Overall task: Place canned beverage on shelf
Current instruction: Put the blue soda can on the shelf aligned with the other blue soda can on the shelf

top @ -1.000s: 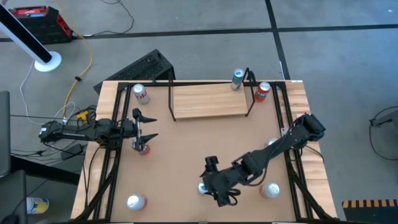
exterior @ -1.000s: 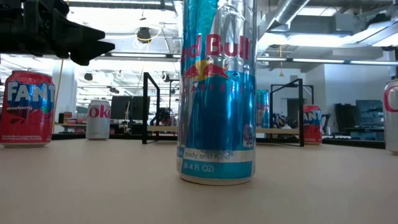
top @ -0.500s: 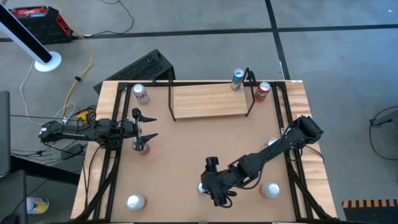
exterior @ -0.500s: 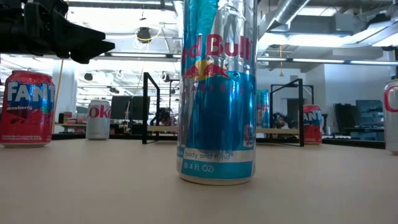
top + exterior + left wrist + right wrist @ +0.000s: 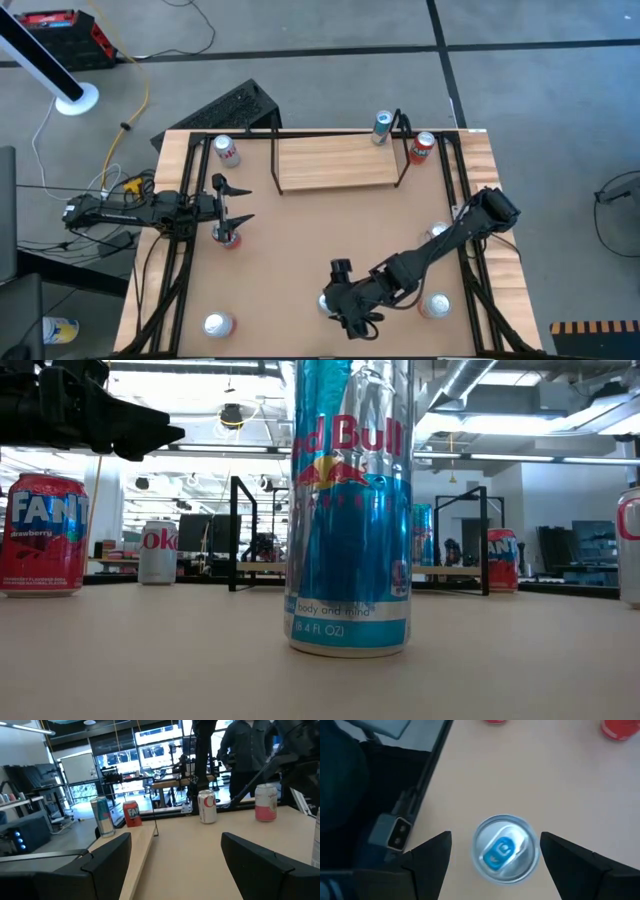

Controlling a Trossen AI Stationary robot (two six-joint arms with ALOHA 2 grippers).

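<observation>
Grey concrete floor (image 5: 320,40) crossed by dark seams surrounds the table (image 5: 300,250); ceiling lights (image 5: 520,458) glow over desks beyond.

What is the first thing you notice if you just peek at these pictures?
The tall blue and silver can stands out first, upright near the table's front edge and filling the low view. The right tool hangs over it with its fingers open on either side of the can's top. Farther back, the wooden shelf has another blue and silver can on it, and the left tool waits open over a red can on the table's left side.
</observation>
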